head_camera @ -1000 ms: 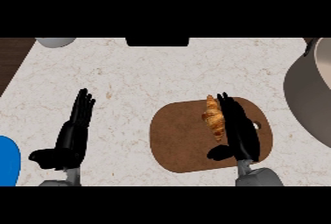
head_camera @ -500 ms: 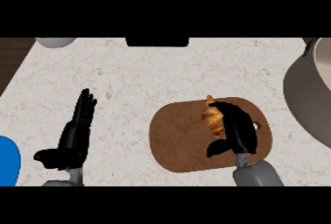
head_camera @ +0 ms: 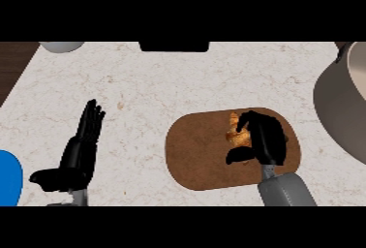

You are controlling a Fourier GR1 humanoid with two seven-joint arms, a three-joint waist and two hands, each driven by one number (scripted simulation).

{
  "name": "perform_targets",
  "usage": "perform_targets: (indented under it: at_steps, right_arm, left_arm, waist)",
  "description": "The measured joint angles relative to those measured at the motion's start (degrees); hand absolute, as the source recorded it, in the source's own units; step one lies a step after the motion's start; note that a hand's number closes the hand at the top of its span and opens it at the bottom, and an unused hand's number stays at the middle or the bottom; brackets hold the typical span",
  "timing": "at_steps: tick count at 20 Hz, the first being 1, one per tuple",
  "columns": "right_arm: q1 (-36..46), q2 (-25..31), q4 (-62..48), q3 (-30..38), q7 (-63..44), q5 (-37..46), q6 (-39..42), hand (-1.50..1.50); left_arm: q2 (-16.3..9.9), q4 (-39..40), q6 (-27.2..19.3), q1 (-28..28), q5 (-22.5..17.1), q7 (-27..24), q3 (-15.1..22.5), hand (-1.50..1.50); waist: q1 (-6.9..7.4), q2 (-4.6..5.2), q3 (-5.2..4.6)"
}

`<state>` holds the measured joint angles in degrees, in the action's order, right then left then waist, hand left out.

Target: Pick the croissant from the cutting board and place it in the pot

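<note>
The croissant (head_camera: 235,131) lies on the upper middle of the brown oval cutting board (head_camera: 196,155), and only its left side shows. My right hand (head_camera: 266,140) covers the rest of it, fingers curled over its top end and thumb bent in below it. The big grey pot (head_camera: 344,109) stands at the right edge, cut off by the view, a short way from the board. At the lower left my left hand (head_camera: 75,155) rests open on the counter, fingers straight and pointing away.
A blue object (head_camera: 7,180) sits at the left edge beside my left hand. A pale grey bowl (head_camera: 61,46) and a black object (head_camera: 174,46) stand along the counter's far edge. Dark wood (head_camera: 10,68) borders the counter at the upper left.
My right hand has stayed nearly in place beside the croissant, and its fingers have curled over it. The left hand has barely moved.
</note>
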<state>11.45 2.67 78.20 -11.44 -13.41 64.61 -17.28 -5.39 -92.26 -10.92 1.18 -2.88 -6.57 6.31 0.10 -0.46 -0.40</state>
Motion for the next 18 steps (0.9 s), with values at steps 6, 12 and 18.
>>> perform_targets:
  at_steps: [6,12,18]
  right_arm:
    - [7.88,4.59,-7.37,18.18,-15.81,-4.12,2.81,1.50]
    - [17.23,13.68,-16.31,30.21,-31.85,-1.98,4.92,1.50]
    - [27.89,23.99,-25.66,33.81,-43.19,6.80,5.34,1.50]
  left_arm:
    - [0.10,-0.62,-0.02,-0.75,0.16,-0.19,0.16,0.00]
    - [0.18,-1.11,0.79,-2.20,0.47,-0.39,1.34,0.00]
    - [0.57,-0.87,2.10,-3.82,0.85,-0.24,3.31,0.00]
  waist:
    - [0.80,2.33,0.26]
    - [4.08,3.90,0.28]
    - [8.14,4.50,0.29]
